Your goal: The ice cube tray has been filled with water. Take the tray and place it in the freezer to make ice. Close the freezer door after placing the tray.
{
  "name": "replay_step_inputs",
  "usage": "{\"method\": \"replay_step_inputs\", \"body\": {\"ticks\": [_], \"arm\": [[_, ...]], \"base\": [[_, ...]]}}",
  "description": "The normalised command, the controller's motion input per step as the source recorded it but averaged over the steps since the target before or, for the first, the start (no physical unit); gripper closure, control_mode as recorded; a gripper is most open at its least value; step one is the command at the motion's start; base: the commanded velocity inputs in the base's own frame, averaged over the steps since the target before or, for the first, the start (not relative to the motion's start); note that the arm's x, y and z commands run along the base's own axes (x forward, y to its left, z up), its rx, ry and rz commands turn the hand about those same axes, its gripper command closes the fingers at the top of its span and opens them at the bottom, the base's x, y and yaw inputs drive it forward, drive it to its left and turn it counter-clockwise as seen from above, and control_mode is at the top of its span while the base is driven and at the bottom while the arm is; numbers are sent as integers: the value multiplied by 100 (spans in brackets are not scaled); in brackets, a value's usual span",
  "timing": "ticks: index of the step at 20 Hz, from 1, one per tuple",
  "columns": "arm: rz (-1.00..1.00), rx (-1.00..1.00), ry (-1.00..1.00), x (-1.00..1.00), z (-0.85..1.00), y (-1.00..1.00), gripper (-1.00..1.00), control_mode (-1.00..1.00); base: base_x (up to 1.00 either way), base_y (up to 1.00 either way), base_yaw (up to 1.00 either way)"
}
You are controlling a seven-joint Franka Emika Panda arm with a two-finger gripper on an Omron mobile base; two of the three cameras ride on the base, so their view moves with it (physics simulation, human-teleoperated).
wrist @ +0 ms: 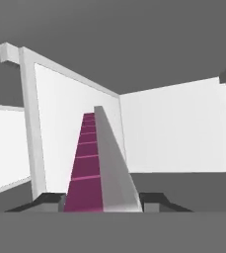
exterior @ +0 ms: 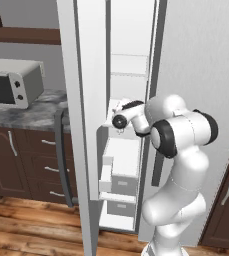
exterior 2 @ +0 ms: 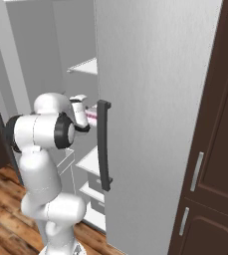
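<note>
Gripper: your gripper (wrist: 103,202) is clamped on the ice cube tray (wrist: 97,163); in the hand view the two dark finger tips sit at either side of the tray's near end, with no gap showing.
Tray: it runs straight away from the hand, seen almost edge-on, a pale long side on the right and a row of magenta cells on the left (the cells read as a ladder of pink bars).
Tray's place: in the right base view a pale pink end (exterior 2: 91,115) shows just past the wrist, inside the freezer (exterior: 128,75), at about mid height; you cannot tell whether it rests on a shelf.
Freezer interior: white walls surround the tray in the hand view; white shelves above, white drawers (exterior: 121,182) below the arm.
Freezer door: the freezer door (exterior: 83,125) stands open, edge toward the left base camera, its dark bar handle (exterior: 62,155) on the outer face.
Arm: your forearm reaches into the compartment between the open door and the right fridge door (exterior 2: 150,124).
Surroundings: a toaster oven (exterior: 11,81) sits on the grey counter (exterior: 26,112) to the left.
</note>
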Motion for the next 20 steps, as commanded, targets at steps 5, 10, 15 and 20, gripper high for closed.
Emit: {"method": "replay_step_inputs", "body": {"ticks": [5,10,15,20], "arm": [[0,0,7,79,-16,0,-100,-100],[0,0,4,70,-11,0,-100,-100],[0,0,4,43,0,0,-100,-100],[0,0,2,16,0,0,-100,-100]], "base": [[0,0,0],[0,0,0],[0,0,0],[0,0,0]]}}
